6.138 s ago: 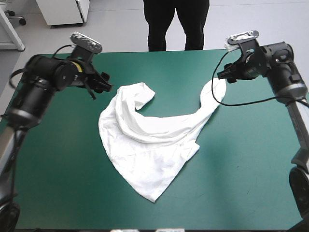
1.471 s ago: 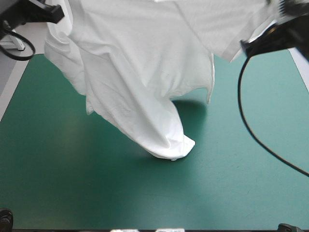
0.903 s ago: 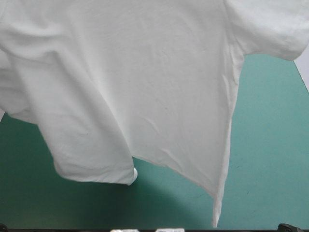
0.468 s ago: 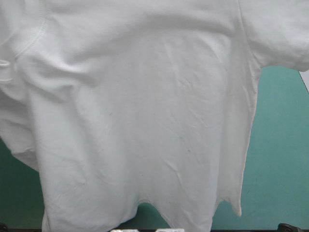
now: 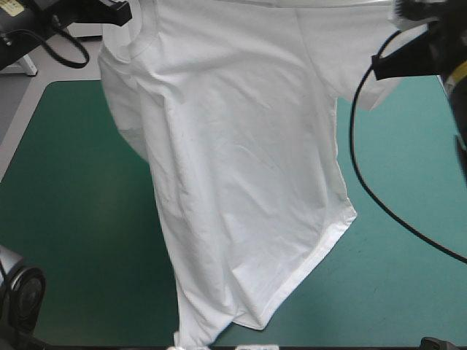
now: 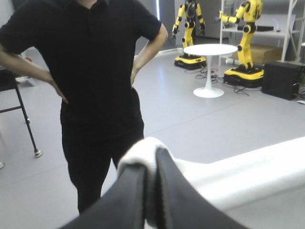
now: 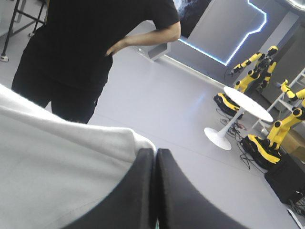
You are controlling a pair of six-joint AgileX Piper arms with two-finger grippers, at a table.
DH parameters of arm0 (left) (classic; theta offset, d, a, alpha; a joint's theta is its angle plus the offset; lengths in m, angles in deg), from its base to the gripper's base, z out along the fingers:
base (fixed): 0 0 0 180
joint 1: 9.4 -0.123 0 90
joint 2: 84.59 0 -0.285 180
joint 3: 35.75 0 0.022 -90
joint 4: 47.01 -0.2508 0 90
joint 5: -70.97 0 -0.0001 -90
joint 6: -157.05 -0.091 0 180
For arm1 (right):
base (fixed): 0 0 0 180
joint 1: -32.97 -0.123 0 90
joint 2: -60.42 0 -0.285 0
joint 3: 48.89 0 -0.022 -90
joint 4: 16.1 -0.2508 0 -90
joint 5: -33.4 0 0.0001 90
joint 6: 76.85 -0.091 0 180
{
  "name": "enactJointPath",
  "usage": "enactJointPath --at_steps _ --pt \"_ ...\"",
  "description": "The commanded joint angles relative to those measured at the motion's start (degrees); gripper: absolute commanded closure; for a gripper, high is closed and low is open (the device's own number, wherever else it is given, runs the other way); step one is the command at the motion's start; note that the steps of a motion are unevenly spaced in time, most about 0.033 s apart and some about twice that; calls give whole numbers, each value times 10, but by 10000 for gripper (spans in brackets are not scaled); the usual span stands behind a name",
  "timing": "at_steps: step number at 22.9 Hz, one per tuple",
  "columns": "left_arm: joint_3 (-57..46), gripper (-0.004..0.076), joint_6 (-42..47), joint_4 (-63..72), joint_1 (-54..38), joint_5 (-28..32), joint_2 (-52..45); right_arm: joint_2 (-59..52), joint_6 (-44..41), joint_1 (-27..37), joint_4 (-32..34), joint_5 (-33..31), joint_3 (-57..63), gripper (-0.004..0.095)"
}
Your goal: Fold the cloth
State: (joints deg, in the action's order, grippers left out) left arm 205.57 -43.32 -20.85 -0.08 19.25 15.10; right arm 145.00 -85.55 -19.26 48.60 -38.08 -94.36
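Your left gripper (image 6: 151,155) is pinched nearly closed on a white fold of the T-shirt (image 5: 241,168). The right gripper (image 7: 156,152) is the same, with cloth bunched at its fingers. The T-shirt hangs between and below both, collar by the left gripper, hem down near the teal-green cover (image 5: 66,189). Just before, it billowed across the whole high view — now it has swung away and hangs opened out, so I'd judge it ready to lay flat. No containers in view.

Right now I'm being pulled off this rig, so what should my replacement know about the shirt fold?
Left gripper: shut on the T-shirt near the collar.
Right gripper: shut on the T-shirt near a sleeve.
The T-shirt hangs open between them over the teal-green table, hem low toward the near edge.
Done: lifted, opened out.
Left: lay it flat, then every fold.
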Motion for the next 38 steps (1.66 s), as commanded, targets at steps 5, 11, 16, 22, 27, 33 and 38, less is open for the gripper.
enactJointPath --at_steps 5,11,16,22,27,33,38 --pt "10 733 -21 -47 -3 59 72 92 -22 194 -216 72 -7 925" --pt "-36 733 -18 -46 -3 96 173 217 87 392 -532 154 -7 925" --pt "-120 733 -19 -29 -3 79 224 338 157 442 -676 145 -7 925" --pt "-197 731 -19 -13 -3 74 233 387 174 442 -710 151 -4 908" --pt "-231 678 -19 0 -3 70 233 390 186 450 -733 165 30 712" --pt "-240 442 -22 3 -3 61 231 388 215 466 -781 172 63 388" --pt "-240 275 -16 -5 -8 -5 179 335 253 487 -808 162 63 389"
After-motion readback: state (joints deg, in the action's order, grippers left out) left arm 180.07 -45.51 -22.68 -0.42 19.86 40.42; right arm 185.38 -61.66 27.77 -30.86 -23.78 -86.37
